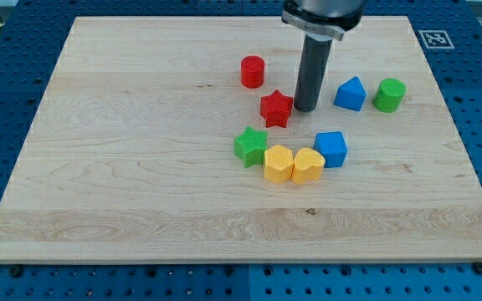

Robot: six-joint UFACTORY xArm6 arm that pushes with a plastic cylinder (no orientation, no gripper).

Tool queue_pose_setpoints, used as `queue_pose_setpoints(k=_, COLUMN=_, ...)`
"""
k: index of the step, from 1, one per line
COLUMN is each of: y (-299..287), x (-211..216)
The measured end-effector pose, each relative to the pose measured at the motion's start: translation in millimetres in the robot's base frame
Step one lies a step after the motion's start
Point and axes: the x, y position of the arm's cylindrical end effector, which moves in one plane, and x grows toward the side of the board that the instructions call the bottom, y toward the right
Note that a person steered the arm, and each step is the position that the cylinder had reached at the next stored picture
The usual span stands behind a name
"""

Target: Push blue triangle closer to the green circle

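The blue triangle lies on the wooden board at the view's upper right. The green circle stands just to its right, a small gap between them. My tip rests on the board left of the blue triangle, about one block's width away, and right beside the red star.
A red cylinder is above and left of the red star. Below my tip lie a green star, a yellow hexagon, a yellow heart and a blue cube. The board's right edge is beyond the green circle.
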Motion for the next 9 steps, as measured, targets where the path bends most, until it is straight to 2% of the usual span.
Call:
queue_pose_setpoints(k=2, y=36.4, x=-14.5)
queue_pose_setpoints(k=6, y=53.4, x=-20.3)
queue_pose_setpoints(k=8, y=56.6, x=-20.0)
queue_pose_setpoints(k=9, y=31.8, x=-10.7)
